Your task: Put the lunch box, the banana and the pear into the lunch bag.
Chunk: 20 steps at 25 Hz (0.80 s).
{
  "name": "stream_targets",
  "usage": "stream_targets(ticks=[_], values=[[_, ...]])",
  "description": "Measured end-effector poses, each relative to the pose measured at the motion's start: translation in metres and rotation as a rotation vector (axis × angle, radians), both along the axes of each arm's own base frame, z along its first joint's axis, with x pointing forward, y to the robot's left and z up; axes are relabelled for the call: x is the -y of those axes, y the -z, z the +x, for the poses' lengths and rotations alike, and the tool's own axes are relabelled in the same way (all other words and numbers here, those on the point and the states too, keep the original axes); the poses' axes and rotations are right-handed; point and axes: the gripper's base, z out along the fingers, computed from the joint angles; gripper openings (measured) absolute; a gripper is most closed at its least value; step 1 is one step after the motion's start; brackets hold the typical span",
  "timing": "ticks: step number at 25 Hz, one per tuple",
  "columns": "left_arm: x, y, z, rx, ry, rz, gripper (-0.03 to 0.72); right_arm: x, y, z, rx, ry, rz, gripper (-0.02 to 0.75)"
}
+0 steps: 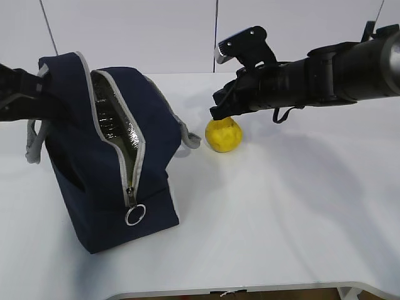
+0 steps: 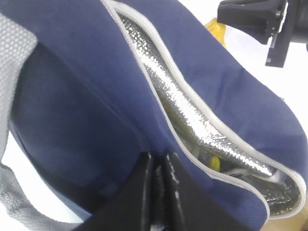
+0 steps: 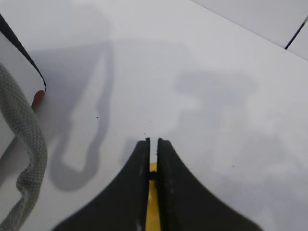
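The navy lunch bag [image 1: 106, 169] stands on the left with its zipper open and its silver lining [image 2: 187, 110] showing. My left gripper [image 2: 158, 156] is shut, pinching the bag's top fabric beside the opening; in the exterior view it shows at the bag's upper left. A yellow bit [image 2: 214, 163] shows inside the bag, likely the banana. The lunch box is not clearly in view. The pear [image 1: 224, 134] sits on the table right of the bag. My right gripper [image 1: 217, 114] is just above the pear, shut on its dark stem [image 3: 153, 174], with the yellow pear [image 3: 153, 211] below the fingers.
A grey webbing handle [image 1: 189, 135] hangs off the bag toward the pear and shows in the right wrist view [image 3: 29, 139]. The zipper's ring pull [image 1: 135, 214] hangs at the bag's front. The white table [image 1: 281, 206] extends to the right and front.
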Motion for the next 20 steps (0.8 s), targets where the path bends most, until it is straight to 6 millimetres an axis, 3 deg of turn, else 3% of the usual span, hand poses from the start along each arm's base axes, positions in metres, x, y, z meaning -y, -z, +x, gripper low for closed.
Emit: stream_targets(ticks=[20], values=[[-0.0001, -0.0001, 0.0001, 0.001, -0.001, 0.0, -0.001, 0.0005, -0.0065, -0.0015, -0.004, 0.017, 0.029, 0.049]])
